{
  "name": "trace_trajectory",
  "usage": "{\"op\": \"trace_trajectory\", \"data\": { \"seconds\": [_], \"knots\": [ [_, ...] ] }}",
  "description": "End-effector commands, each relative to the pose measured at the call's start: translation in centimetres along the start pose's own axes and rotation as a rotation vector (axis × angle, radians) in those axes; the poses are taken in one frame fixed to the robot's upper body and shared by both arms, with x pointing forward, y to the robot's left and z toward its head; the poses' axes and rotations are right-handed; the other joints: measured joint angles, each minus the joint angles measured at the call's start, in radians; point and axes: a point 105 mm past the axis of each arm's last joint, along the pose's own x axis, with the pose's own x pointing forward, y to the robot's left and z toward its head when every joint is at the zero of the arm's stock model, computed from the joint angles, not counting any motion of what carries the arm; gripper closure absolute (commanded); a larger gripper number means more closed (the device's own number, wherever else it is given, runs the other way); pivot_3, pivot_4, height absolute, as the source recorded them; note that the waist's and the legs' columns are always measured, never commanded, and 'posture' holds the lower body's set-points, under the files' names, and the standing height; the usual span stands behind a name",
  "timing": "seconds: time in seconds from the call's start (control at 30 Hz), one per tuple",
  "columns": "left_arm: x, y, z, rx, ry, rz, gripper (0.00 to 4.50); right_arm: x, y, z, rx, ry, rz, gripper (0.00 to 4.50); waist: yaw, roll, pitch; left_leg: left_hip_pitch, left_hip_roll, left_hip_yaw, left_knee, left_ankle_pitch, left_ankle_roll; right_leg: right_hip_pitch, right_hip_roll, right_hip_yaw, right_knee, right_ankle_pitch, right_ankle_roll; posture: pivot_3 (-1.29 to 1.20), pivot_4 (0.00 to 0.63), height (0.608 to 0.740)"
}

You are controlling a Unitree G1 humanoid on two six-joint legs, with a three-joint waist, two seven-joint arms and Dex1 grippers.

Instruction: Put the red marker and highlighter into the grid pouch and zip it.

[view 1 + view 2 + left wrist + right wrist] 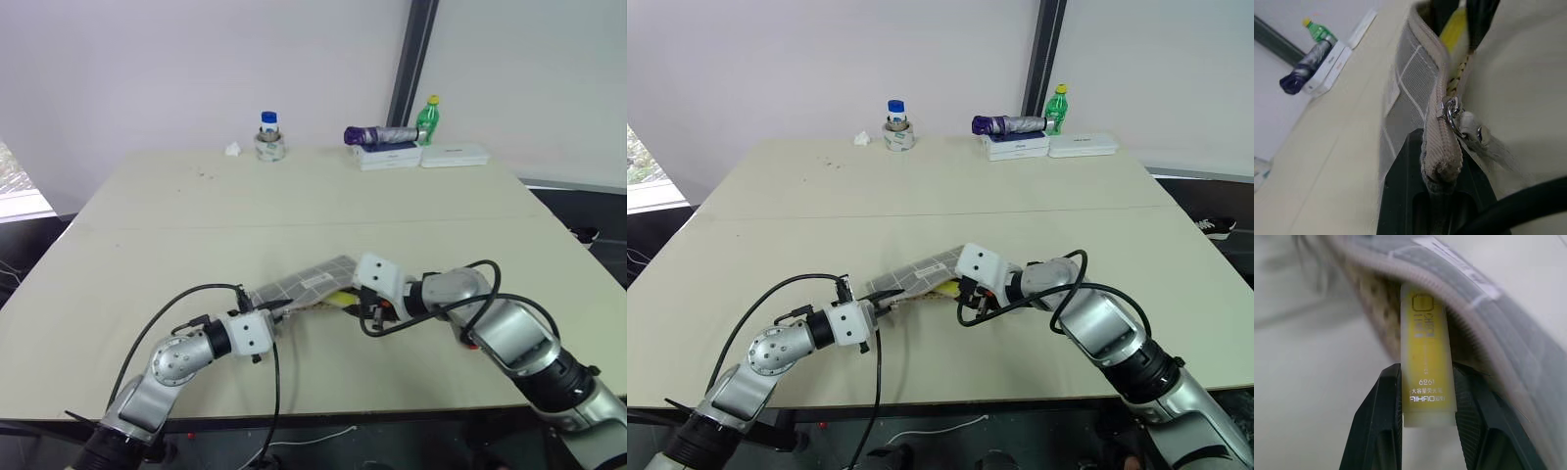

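The grid pouch (312, 281) lies near the table's front middle, grey with white lines and a white label, its mouth open. My left gripper (278, 315) is shut on the pouch's near end (1442, 161), just below the zipper pull (1452, 115). My right gripper (1427, 404) is shut on the yellow highlighter (1426, 357). The highlighter's far end pokes into the pouch's open mouth (1396, 308). In the left eye view the highlighter (343, 298) shows as a yellow patch at the pouch's right edge. The red marker is mostly hidden.
Along the table's (176, 225) far edge stand a blue-capped bottle inside a tape roll (269, 139), a crumpled paper (232, 149), a purple folded umbrella (380, 135) on a white box, a green bottle (428, 117) and a flat white case (455, 155).
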Motion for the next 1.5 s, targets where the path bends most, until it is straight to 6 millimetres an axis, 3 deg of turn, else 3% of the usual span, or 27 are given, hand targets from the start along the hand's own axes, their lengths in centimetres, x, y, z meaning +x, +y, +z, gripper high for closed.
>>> {"op": "trace_trajectory", "data": {
  "seconds": [0.03, 0.13, 0.37, 0.4, 0.57, 0.6, 0.73, 0.8, 0.97, 1.1, 1.27, 1.37, 1.5],
  "knots": [
    [0.6, -0.2, 1.8, 0.025, -0.076, -0.023, 4.50, -0.1, -0.1, 2.8, -0.063, -0.088, 0.000, 3.62, 0.000, 0.000, 0.000, 0.000, 0.000, 0.000, 0.000, 0.000, 0.000, 0.000, 0.000, 0.000, 0.000, 0.000, 0.000, 0.00, 0.150, 0.737],
    [1.0, -0.2, 2.1, 0.019, -0.087, -0.015, 4.50, 0.0, -0.2, 3.2, -0.038, -0.111, 0.005, 3.62, 0.002, 0.000, 0.000, 0.000, 0.000, 0.000, 0.000, 0.000, 0.000, 0.000, 0.000, 0.000, 0.000, 0.000, 0.000, 0.00, 0.150, 0.737],
    [1.1, 0.9, 1.1, -0.055, -0.026, 0.089, 4.50, -1.7, -1.3, 3.4, 0.017, -0.145, -0.037, 0.19, 0.003, 0.000, 0.000, 0.000, 0.000, 0.000, 0.000, 0.000, 0.000, 0.000, 0.000, 0.000, 0.000, 0.000, 0.000, 0.00, 0.150, 0.737],
    [1.1, 1.3, 0.8, -0.070, -0.010, 0.113, 4.50, -2.2, -1.6, 3.3, 0.023, -0.151, -0.045, 0.08, 0.003, 0.000, 0.000, 0.000, 0.000, 0.000, 0.000, 0.000, 0.000, 0.000, 0.000, 0.000, 0.000, 0.000, 0.000, 0.00, 0.150, 0.737],
    [1.0, 3.2, -0.8, -0.106, 0.077, 0.252, 4.50, -4.9, -2.6, 2.3, 0.068, -0.160, -0.080, 0.08, 0.005, 0.000, 0.000, 0.000, -0.001, -0.001, 0.001, 0.000, 0.000, 0.001, 0.000, -0.001, 0.000, 0.000, 0.000, 0.00, 0.150, 0.737],
    [1.0, 3.8, -1.3, -0.115, 0.106, 0.300, 4.50, -5.8, -3.1, 1.3, 0.105, -0.147, -0.107, 0.08, 0.005, 0.000, 0.000, 0.000, -0.001, -0.001, 0.001, 0.000, 0.000, 0.001, 0.000, -0.001, 0.000, 0.000, 0.000, 0.00, 0.150, 0.737],
    [1.5, 4.6, -1.9, -0.165, 0.142, 0.383, 4.50, -8.4, -5.2, -4.0, 0.252, -0.012, -0.278, 0.08, 0.007, -0.001, 0.000, 0.000, -0.001, 0.000, 0.002, 0.000, 0.000, 0.003, 0.000, -0.003, -0.001, 0.000, 0.000, 0.00, 0.150, 0.737],
    [2.1, 4.5, -1.5, -0.185, 0.121, 0.392, 4.50, -10.2, -6.1, -8.0, 0.356, 0.097, -0.406, 0.08, 0.007, -0.001, 0.000, 0.000, -0.001, 0.000, 0.002, 0.000, 0.000, 0.004, 0.000, -0.003, -0.001, 0.000, 0.000, 0.00, 0.150, 0.737],
    [3.6, 3.8, 0.1, -0.225, 0.042, 0.367, 4.50, -13.2, -5.1, -13.2, 0.528, 0.223, -0.541, 0.08, 0.006, -0.001, 0.000, 0.000, -0.001, 0.001, 0.001, 0.000, 0.000, 0.003, -0.001, -0.004, -0.001, 0.000, 0.000, 0.00, 0.150, 0.737],
    [4.3, 3.1, 1.0, -0.239, -0.013, 0.322, 4.50, -13.4, -3.3, -14.6, 0.617, 0.247, -0.546, 0.08, 0.003, 0.000, 0.000, 0.000, -0.001, 0.002, 0.002, 0.000, 0.000, 0.004, 0.000, -0.004, -0.001, 0.000, 0.000, 0.00, 0.150, 0.737],
    [4.9, 2.8, 1.6, -0.247, -0.054, 0.282, 4.50, -12.9, -2.0, -14.8, 0.734, 0.201, -0.545, 0.08, 0.005, 0.000, 0.000, 0.001, -0.001, 0.002, 0.002, 0.000, 0.000, 0.004, 0.000, -0.004, 0.000, 0.000, 0.000, 0.00, 0.150, 0.737],
    [5.1, 2.7, 1.8, -0.246, -0.066, 0.271, 4.50, -12.7, -2.0, -14.9, 0.773, 0.190, -0.567, 0.94, 0.007, 0.000, 0.000, 0.000, -0.001, 0.001, 0.002, 0.000, 0.000, 0.005, 0.000, -0.004, -0.001, 0.000, 0.000, 0.00, 0.150, 0.737],
    [5.2, 3.0, 1.8, -0.244, -0.070, 0.272, 4.50, -12.7, -2.4, -15.1, 0.787, 0.183, -0.596, 2.96, 0.006, 0.000, 0.000, 0.001, -0.001, 0.001, 0.003, 0.000, 0.000, 0.005, 0.000, -0.004, -0.001, 0.000, 0.000, 0.00, 0.150, 0.737]
  ]
}}
